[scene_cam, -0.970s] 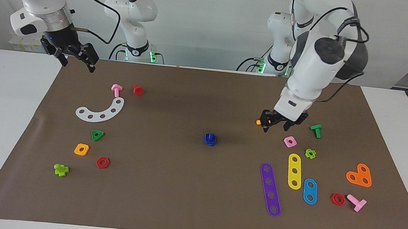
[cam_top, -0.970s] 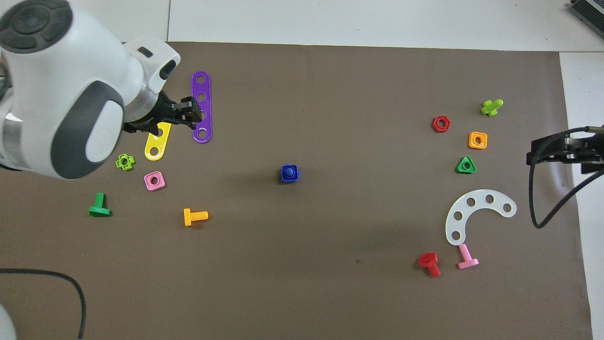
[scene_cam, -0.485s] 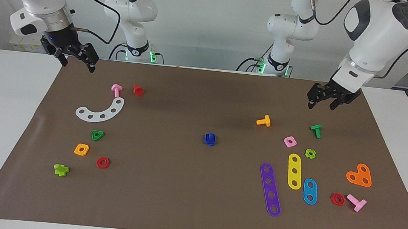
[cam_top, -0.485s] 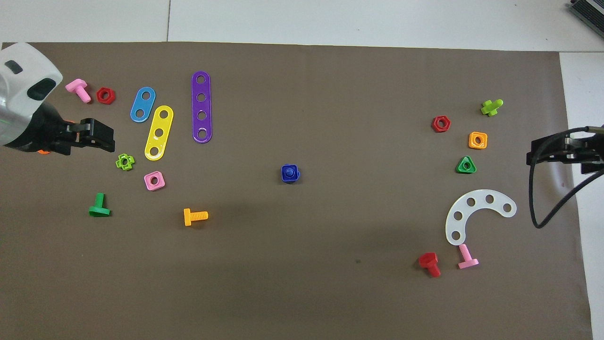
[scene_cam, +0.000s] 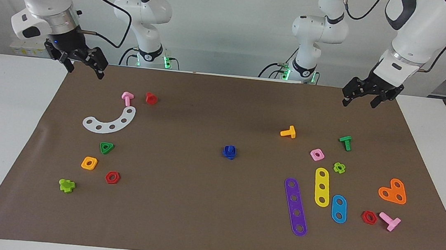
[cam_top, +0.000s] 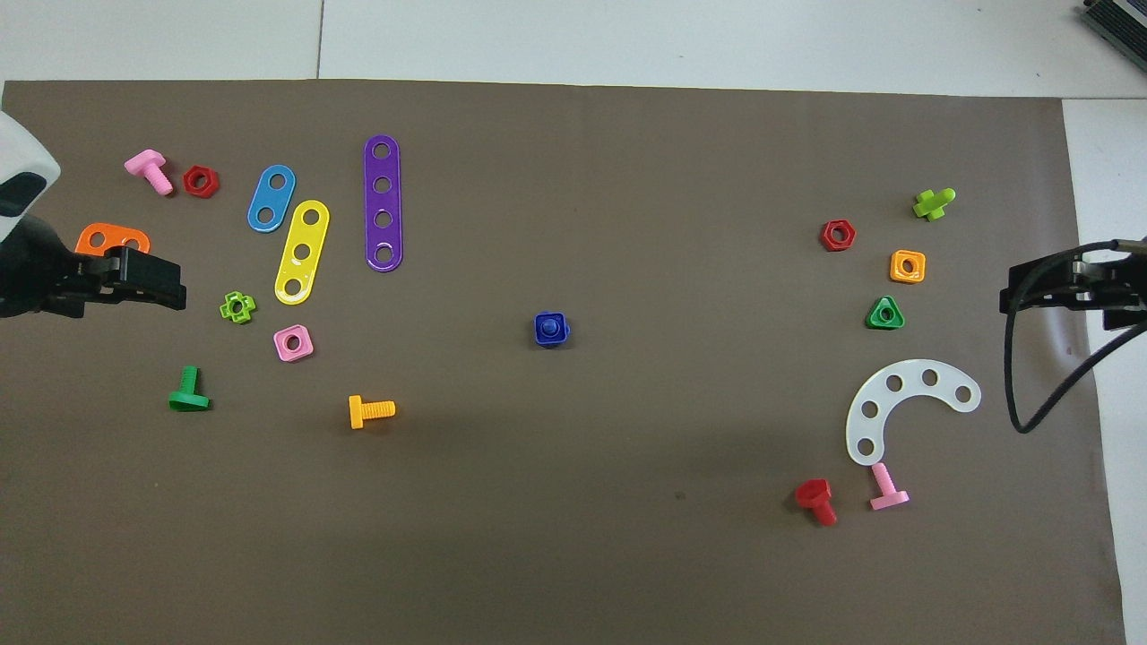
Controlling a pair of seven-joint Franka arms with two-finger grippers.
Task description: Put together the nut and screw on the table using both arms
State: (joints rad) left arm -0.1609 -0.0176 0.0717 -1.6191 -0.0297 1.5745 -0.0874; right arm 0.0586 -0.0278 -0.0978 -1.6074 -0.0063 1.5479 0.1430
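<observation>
Nut [scene_cam: 229, 153] and screw [scene_cam: 229, 148] found together at mid-desk, on the brown mat [scene_cam: 211, 231]; screw seated in the nut's centre hole, shaft tip showing through from above [cam_top: 553, 327]. Judged assembled, set down as one piece and standing apart from all other parts, probably so that the finished pair stays distinct from the loose stock.

Left tool [scene_cam: 359, 96] raised over the mat's edge at the left arm's end of the desk, on the robots' side. Fingers parted, nothing held. Seen from above [cam_top: 143, 279] over the area beside the orange heart plate [cam_top: 111, 239].

Right tool [scene_cam: 84, 65] raised over the mat's corner at the right arm's end, also on the robots' side. Fingers spread, nothing held. Only its tip in the overhead view [cam_top: 1071, 287].

Both tools well apart from the blue pair; posture reads as parked, consistent with task complete and the work area left free.

Loose stock noted at the left arm's end: orange screw [scene_cam: 288, 132], pink nut [scene_cam: 317, 154], green screw [scene_cam: 345, 142], purple strip [scene_cam: 295, 206]. At the right arm's end: white curved strip [scene_cam: 110, 120], orange nut [scene_cam: 89, 163]. None touching the assembled pair
</observation>
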